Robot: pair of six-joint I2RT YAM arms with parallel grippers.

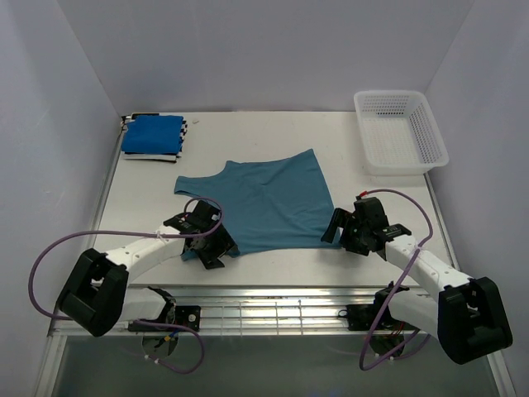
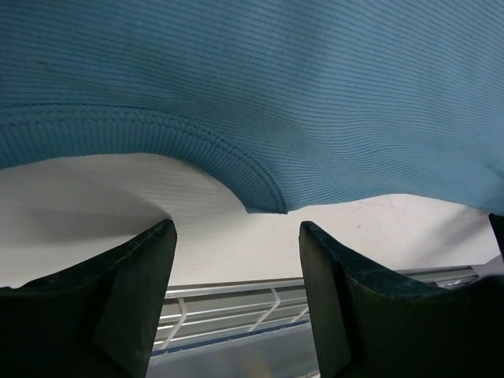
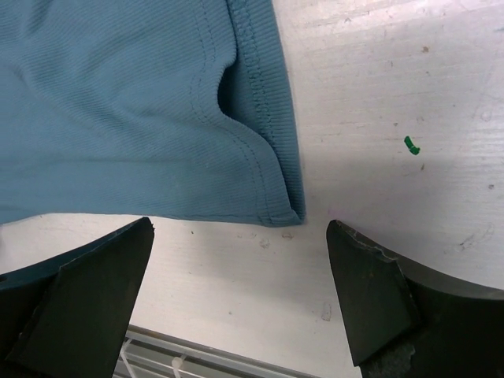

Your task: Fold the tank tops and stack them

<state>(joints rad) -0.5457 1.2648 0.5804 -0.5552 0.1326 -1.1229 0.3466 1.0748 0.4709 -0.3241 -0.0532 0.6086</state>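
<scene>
Tank tops (image 1: 273,194) x3: teal (image 1: 264,215), blue (image 1: 151,133), striped (image 1: 153,156). Basket (image 1: 436,136) x1.

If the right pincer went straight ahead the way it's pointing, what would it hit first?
Probably the corner of the teal tank top, just ahead of the open right pincer; depth is unclear, so the table might come first.

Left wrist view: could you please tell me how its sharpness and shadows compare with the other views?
Left wrist view: the teal top is sharp, its hem shading the table; the dark fingers show little detail. Right wrist view: even light, crisp stitching. Top view: soft, glare-free light.
</scene>
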